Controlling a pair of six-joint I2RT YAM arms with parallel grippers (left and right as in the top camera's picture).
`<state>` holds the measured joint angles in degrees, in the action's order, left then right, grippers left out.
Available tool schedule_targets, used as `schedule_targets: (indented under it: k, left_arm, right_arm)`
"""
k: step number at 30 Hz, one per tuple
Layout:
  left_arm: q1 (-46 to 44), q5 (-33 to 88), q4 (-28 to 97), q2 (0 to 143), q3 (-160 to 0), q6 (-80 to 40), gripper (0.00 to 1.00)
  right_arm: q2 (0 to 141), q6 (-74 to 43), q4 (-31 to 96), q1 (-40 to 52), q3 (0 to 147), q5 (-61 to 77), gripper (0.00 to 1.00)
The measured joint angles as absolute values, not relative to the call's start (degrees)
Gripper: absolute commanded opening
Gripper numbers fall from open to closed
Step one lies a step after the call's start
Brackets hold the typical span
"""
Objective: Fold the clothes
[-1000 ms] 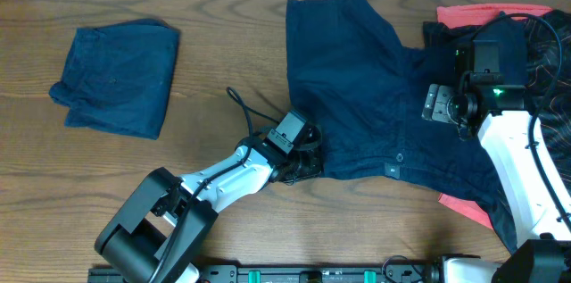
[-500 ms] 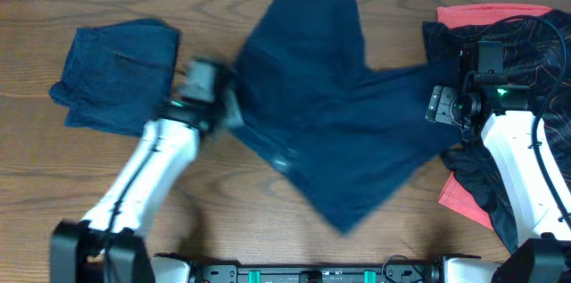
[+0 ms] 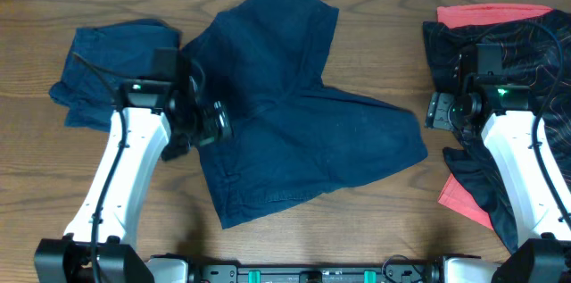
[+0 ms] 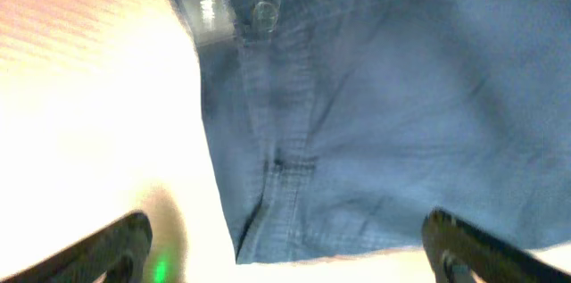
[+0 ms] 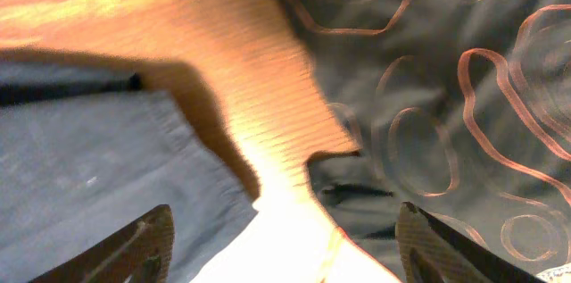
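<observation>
Dark navy shorts [image 3: 294, 113] lie spread, crumpled and skewed, in the middle of the table. My left gripper [image 3: 211, 123] hovers over their left edge, open and holding nothing. In the left wrist view [image 4: 287, 252] the waistband with its button [image 4: 265, 10] lies just beyond the wide-apart fingertips [image 4: 125, 240]. My right gripper [image 3: 436, 110] is open at the left edge of a pile of clothes, just right of the shorts. The right wrist view [image 5: 287, 247] has bare table between the fingers, with navy cloth [image 5: 89, 176] to the left.
A folded navy garment [image 3: 111, 73] lies at the far left, close to my left arm. The pile at the right holds a black patterned garment [image 3: 526, 46] [image 5: 428, 95] over a coral one [image 3: 462, 195]. The back edge of the table runs along the top.
My left gripper dragged the shorts from the right toward the middle-left, then opened and let them go. The right gripper stayed by the pile as the shorts slid out from under it.
</observation>
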<state>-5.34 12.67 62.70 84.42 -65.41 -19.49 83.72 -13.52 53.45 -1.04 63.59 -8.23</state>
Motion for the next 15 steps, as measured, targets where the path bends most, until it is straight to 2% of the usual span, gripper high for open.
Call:
schedule_targets:
  k: [9, 15]
  left_arm:
    - [-7.0, 20.8, 63.6, 84.4, -51.4, -23.0, 0.98]
    - [-7.0, 23.7, 57.9, 84.6, -43.1, -26.0, 1.0]
  right_arm:
    - [83.7, -12.4, 56.4, -1.0, 63.6, -2.6, 0.77]
    - [83.7, -12.3, 57.9, -1.0, 63.6, -0.4, 0.77]
